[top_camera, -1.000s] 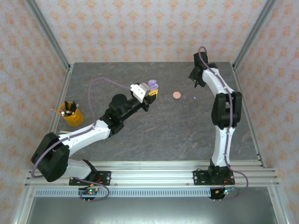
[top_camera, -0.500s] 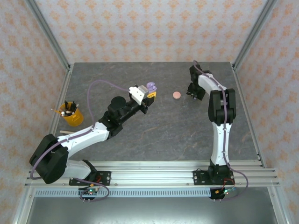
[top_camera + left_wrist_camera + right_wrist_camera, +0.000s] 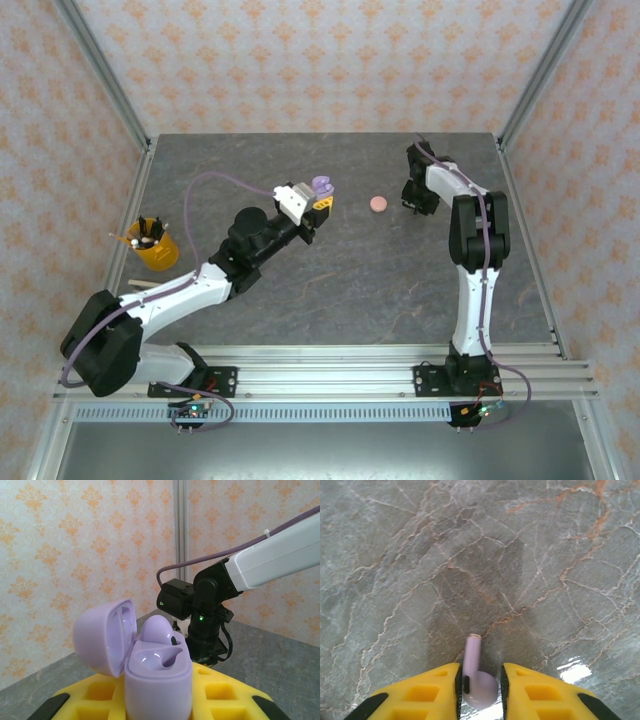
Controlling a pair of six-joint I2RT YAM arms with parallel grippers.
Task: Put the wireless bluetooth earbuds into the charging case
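My left gripper [image 3: 321, 198] holds a lilac charging case [image 3: 158, 680] upright above the table, its lid [image 3: 102, 635] swung open to the left. One lilac earbud [image 3: 159, 630] sits in the far socket, and the near socket is bare. Over at the right, my right gripper [image 3: 480, 675] points down at the table, with its yellow fingers [image 3: 427, 692] still closing around a second lilac earbud [image 3: 474, 655]. That earbud's stem points away from the jaws. From the top view the right gripper [image 3: 412, 204] is low over the table at the back right.
A small pink round case [image 3: 377, 204] lies on the grey stone table [image 3: 350, 290], between the two grippers. A yellow cup of pens [image 3: 152, 243] stands at the left edge. Metal frame posts and patterned walls close in the table's back and sides.
The right arm swung in and down onto the table at the back right, and its jaws narrowed around the lilac earbud. The left arm drew back slightly with the case.
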